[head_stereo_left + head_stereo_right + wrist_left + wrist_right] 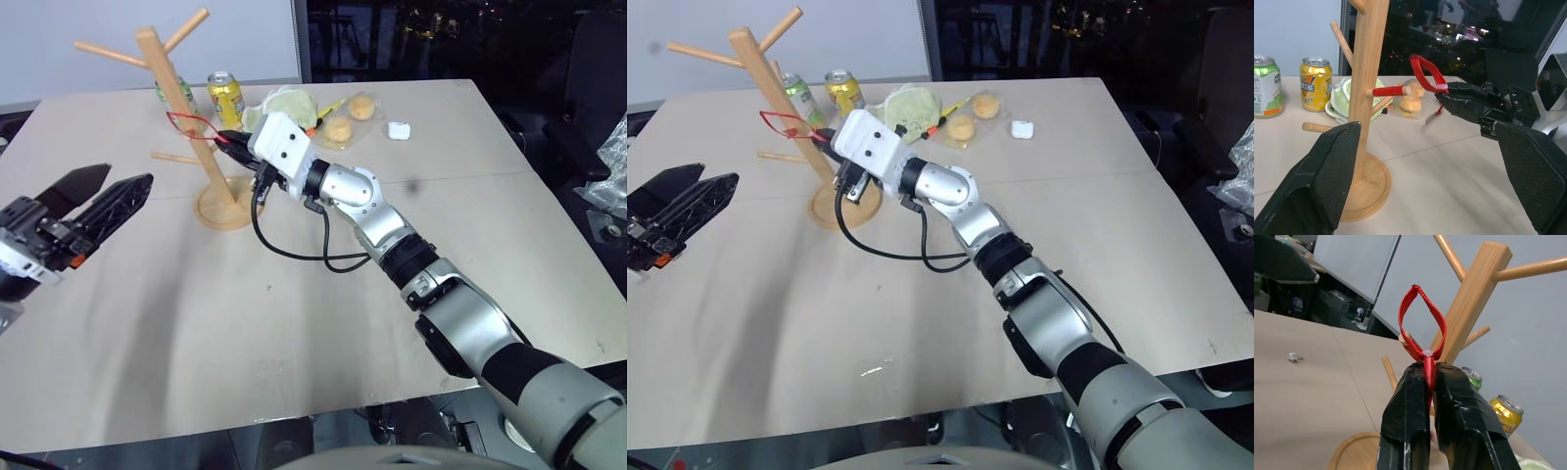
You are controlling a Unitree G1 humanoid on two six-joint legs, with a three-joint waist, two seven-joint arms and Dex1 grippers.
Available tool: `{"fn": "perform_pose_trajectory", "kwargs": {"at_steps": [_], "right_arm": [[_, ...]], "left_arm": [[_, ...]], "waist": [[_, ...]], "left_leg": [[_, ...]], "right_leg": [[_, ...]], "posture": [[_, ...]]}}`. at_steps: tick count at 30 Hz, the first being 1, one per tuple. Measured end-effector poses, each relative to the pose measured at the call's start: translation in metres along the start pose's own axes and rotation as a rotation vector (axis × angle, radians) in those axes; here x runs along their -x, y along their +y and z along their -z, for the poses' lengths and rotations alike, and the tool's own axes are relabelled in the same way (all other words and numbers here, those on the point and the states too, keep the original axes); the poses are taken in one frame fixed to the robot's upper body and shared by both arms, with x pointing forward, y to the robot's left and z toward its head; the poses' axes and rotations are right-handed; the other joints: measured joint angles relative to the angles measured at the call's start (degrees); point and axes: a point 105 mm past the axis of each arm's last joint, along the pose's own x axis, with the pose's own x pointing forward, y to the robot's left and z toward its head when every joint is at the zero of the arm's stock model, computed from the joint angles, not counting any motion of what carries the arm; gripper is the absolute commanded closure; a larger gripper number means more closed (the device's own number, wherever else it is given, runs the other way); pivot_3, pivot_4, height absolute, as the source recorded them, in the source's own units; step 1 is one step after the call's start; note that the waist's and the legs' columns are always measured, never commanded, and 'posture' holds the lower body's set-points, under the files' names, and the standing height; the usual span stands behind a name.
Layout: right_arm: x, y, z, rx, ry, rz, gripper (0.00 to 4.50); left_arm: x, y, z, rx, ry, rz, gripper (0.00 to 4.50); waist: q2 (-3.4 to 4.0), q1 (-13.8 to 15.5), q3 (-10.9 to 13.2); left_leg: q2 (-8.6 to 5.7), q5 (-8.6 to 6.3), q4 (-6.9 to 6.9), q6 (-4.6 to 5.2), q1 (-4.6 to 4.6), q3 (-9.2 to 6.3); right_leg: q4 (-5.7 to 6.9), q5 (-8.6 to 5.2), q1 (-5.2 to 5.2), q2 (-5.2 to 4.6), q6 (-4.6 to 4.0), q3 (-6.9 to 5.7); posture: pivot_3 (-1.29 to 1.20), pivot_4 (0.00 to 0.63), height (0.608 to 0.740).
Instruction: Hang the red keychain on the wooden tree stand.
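The red keychain point(1421, 323)'s key hangs below the gripper fingers

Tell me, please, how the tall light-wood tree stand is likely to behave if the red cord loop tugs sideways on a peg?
The tall light-wood tree stand probably tips rather than slides: its pole is tall over a small round base. It looks stiff, so the pegs should not flex. The red cord loop looks floppy and light, so the right gripper, jaws shut on it, likely pulls little.
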Motion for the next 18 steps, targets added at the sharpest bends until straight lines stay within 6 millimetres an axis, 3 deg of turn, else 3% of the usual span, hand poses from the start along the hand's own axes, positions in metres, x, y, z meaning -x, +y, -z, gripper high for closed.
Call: {"fn": "perform_pose_trajectory", "kwargs": {"at_steps": [7, 18], "right_arm": [[0.001, 0.008, 0.015, 0.014, 0.068, -0.041, 4.48], [-0.005, 0.005, 0.014, 0.024, 0.092, -0.049, 4.48]], "left_arm": [[0.001, 0.0, 0.0, -0.001, -0.002, -0.003, 0.0], [0.002, 0.002, 0.002, 0.002, 0.006, -0.014, 0.0]], "waist": [[0.0, 0.0, 0.0], [-0.01, 0.0, 0.0]], "left_leg": [[0.0, 0.0, -0.03, 0.0, 0.0, -0.01], [0.0, 0.01, -0.18, 0.0, -0.02, 0.01]], "right_leg": [[-0.02, 0.01, -0.02, -0.01, -0.02, 0.0], [-0.02, 0.01, -0.15, 0.0, -0.02, 0.09]], "posture": [[0.0, 0.15, 0.74], [0.0, 0.15, 0.74]]}}
